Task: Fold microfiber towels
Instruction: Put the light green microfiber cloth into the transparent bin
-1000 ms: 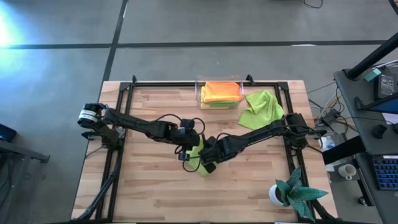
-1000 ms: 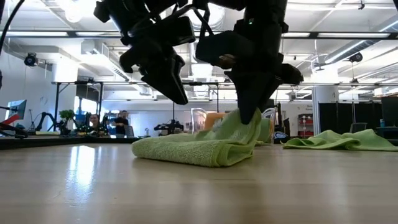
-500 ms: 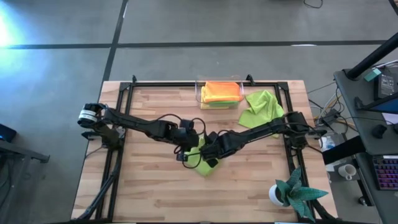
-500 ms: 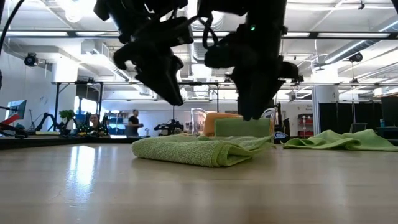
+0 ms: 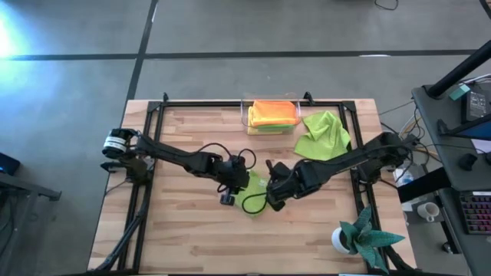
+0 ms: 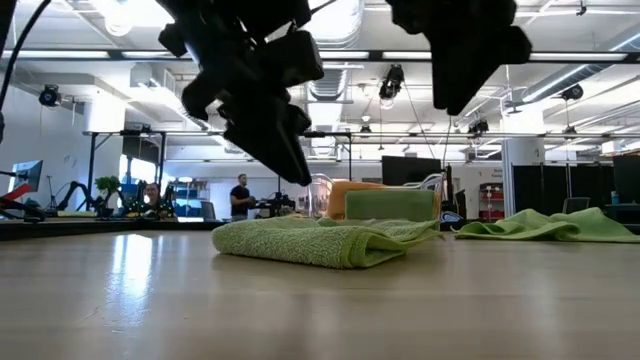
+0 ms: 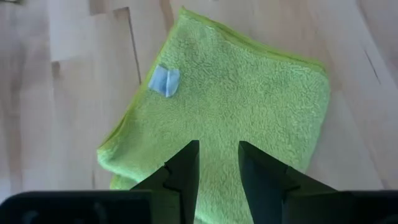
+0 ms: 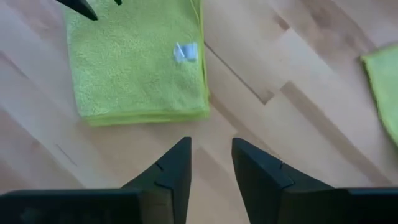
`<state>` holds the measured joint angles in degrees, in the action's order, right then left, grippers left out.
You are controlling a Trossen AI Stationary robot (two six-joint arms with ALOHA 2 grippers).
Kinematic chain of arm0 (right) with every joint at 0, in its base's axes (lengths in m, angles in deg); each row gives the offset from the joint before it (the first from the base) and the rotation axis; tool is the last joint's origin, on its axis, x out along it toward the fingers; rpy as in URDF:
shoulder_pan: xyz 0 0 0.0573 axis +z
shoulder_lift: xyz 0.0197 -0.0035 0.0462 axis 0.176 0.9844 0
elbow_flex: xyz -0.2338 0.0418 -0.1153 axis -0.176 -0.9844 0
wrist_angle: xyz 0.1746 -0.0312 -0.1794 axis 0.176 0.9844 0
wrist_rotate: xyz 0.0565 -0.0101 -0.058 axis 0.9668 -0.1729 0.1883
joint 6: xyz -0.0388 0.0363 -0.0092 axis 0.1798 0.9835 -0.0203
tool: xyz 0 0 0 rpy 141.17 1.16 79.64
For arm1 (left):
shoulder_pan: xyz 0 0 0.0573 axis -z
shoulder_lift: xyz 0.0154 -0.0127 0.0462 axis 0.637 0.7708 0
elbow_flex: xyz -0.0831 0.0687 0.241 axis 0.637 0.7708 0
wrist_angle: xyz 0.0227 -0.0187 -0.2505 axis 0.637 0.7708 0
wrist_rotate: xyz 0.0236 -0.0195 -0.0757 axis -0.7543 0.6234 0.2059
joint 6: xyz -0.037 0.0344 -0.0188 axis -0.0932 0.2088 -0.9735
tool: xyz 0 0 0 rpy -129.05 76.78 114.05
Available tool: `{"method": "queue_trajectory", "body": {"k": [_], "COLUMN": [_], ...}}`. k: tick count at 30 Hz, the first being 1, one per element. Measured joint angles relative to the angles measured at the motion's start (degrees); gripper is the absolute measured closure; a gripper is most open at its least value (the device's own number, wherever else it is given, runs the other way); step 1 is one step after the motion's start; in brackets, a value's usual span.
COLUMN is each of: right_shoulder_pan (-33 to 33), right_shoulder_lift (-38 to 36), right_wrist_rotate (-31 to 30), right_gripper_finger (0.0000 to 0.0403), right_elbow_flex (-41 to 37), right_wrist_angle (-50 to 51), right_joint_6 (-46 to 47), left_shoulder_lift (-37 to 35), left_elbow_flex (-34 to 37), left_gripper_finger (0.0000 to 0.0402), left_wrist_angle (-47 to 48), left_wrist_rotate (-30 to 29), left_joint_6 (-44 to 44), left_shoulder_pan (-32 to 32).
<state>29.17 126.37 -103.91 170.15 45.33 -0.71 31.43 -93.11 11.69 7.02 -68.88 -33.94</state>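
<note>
You have one lime green towel (image 5: 251, 197) folded into a small flat packet near the middle of the tabletop, a little white tag showing on its upper face. A second lime green towel (image 5: 322, 134) lies loose and rumpled toward the right edge near the far side. Orange and yellow towels (image 5: 271, 113) sit stacked at the far edge's middle.
</note>
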Motion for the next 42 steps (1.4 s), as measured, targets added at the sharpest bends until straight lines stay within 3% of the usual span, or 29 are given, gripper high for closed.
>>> {"method": "queue_trajectory", "body": {"k": [5, 13, 24, 28, 33, 42], "right_shoulder_pan": [2.09, 4.25, 4.32, 4.30, 4.30, 4.72], "right_shoulder_lift": [-1.24, -0.74, -0.69, -0.69, -0.69, -0.69], "right_wrist_rotate": [0.04, 0.23, 0.06, 0.04, 0.02, 0.06], "right_gripper_finger": [0.0291, 0.0299, 0.0309, 0.0308, 0.0308, 0.0307], "right_elbow_flex": [-2.69, -3.67, -3.88, -3.88, -4.09, -5.30], "right_wrist_angle": [-0.11, -0.49, -0.50, -0.44, -0.20, 0.16], "right_joint_6": [4.74, 8.76, 8.27, 8.11, 8.11, 7.65], "left_shoulder_lift": [4.11, 8.29, 8.33, 7.62, 4.08, -7.26], "left_elbow_flex": [0.01, -0.07, 0.35, 0.54, 0.48, 0.48], "left_gripper_finger": [0.0305, 0.0307, 0.0307, 0.0307, 0.0307, 0.0307], "left_wrist_angle": [-3.23, -2.68, 1.99, 1.98, -0.22, 0.16], "left_wrist_rotate": [-0.32, -2.59, -7.76, -7.33, -7.75, -7.87], "left_joint_6": [-0.40, -8.25, -40.86, -46.54, -45.13, -24.94], "left_shoulder_pan": [-0.41, -1.81, -1.92, -1.76, -1.55, -0.88]}}
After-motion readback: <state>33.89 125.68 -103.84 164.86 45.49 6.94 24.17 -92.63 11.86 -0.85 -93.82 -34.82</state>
